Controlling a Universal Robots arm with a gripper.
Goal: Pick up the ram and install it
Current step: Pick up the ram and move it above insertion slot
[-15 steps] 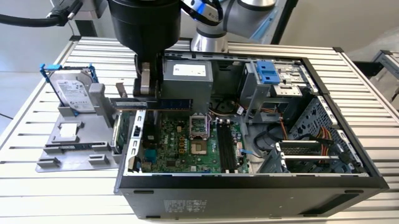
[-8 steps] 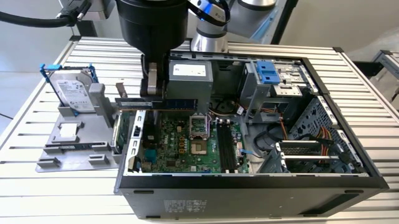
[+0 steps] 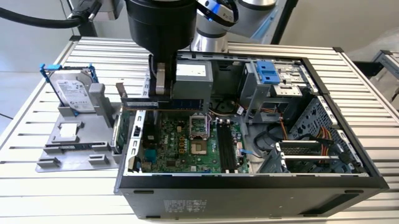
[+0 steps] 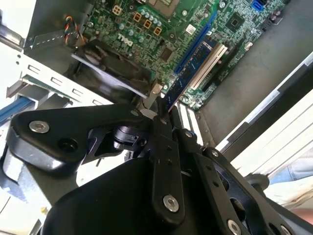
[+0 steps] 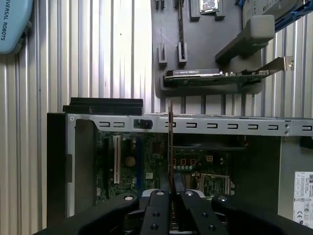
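Item count, located relative to the computer case (image 3: pixel 249 189):
- Inside the case: 1 motherboard (image 3: pixel 181 144).
- Above the case: 1 gripper (image 5: pixel 170 196), 1 RAM stick (image 5: pixel 170 147).
- Beside the case: 1 grey holder tray (image 3: pixel 62 158), 1 hard drive (image 3: pixel 74 93), 1 expansion card (image 5: pixel 210 74).

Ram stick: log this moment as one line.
hand: shut on ram stick | place: above the open computer case, over its circuit board | status: not yet in the memory slots
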